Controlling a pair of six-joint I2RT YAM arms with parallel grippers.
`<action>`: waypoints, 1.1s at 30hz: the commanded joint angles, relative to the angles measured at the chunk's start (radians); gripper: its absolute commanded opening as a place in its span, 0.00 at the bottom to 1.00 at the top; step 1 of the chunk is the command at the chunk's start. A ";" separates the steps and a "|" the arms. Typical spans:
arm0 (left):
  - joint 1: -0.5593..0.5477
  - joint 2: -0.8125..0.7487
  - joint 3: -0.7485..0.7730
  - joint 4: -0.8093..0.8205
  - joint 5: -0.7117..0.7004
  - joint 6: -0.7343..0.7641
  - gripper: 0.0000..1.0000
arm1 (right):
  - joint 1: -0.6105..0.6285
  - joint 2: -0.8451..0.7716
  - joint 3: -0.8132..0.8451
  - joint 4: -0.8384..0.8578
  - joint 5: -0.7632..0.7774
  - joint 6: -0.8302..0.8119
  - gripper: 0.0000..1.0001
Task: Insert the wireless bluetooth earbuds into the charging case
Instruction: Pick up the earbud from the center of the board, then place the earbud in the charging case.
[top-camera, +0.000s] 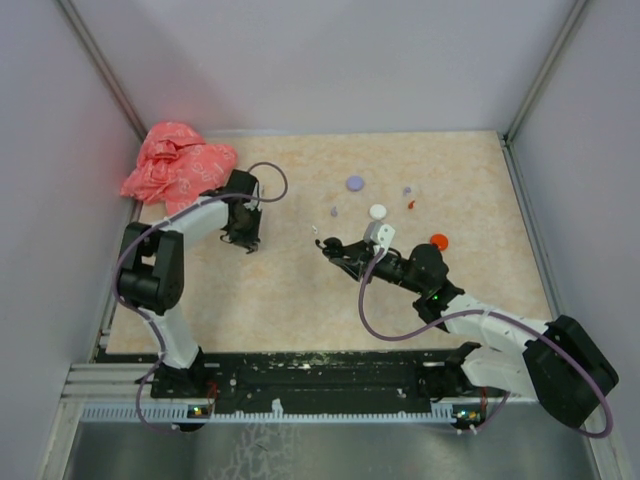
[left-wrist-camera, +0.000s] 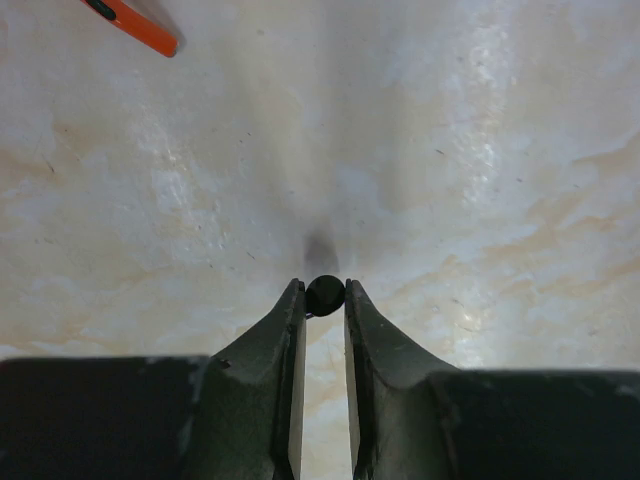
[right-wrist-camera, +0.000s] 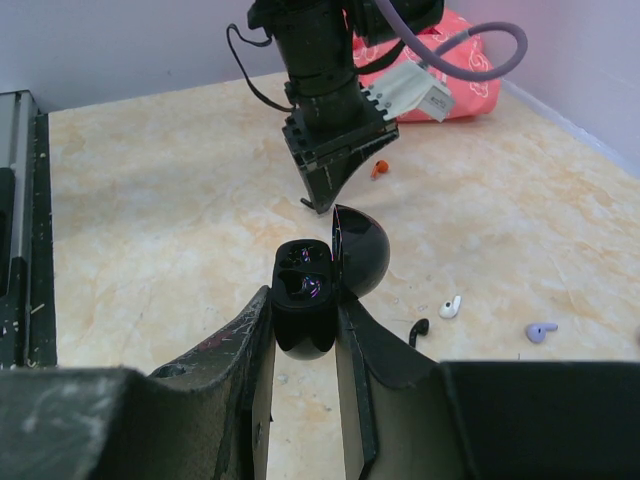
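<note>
1. Table (top-camera: 300, 310): beige marbled top, with walls (top-camera: 320, 60) on three sides and a metal rail (top-camera: 300, 385) along the near edge. The widest bare stretch is the near half, plus the gap between the two grippers.
2. Pink bag (top-camera: 178, 165): one, crumpled in the far-left corner, just behind the left arm.
3. left gripper (right-wrist-camera: 319, 205): left of centre, pointing down at the table. Its fingers are almost together, pinching the held black earbud (left-wrist-camera: 325, 296) at the very tips. Only a small round black head shows; the stem isn't visible.
4. right gripper (top-camera: 327, 244): mid-table, well apart from the left one. Its fingers are clamped on the sides of the charging case.
5. charging case (right-wrist-camera: 303, 315): one, glossy black and rounded, with its mouth toward the wrist camera. The lid (right-wrist-camera: 360, 250) is swung open. Two wells show with lilac glints; I can't tell what's in them.
6. Discs: three, coin-like, on the far-right side of the table.
   - lilac disc (top-camera: 355, 183)
   - white disc (top-camera: 377, 211), closest to the right arm
   - orange-red disc (top-camera: 438, 241)
7. Earbuds: tiny, stemmed, glossy plastic. Six lie on the table and one is held.
   - loose black earbud (right-wrist-camera: 418, 328) and white earbud (right-wrist-camera: 451, 306) lie just beside each other, near the case.
   - near lilac earbud (top-camera: 334, 211) is a little past those two.
   - far lilac earbud (top-camera: 407, 189) and right orange-red earbud (top-camera: 411, 204) are close together, between the discs.
   - left orange-red earbud (right-wrist-camera: 379, 168) is near the left gripper.
</note>
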 joint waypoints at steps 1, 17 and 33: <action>0.004 -0.132 -0.033 0.058 0.116 -0.029 0.22 | -0.009 0.000 0.015 0.068 -0.009 0.008 0.00; 0.002 -0.570 -0.278 0.500 0.574 -0.303 0.20 | -0.010 0.013 0.049 0.200 0.078 -0.012 0.00; -0.049 -0.810 -0.506 1.122 0.736 -0.791 0.20 | -0.008 0.154 0.077 0.599 0.067 -0.050 0.00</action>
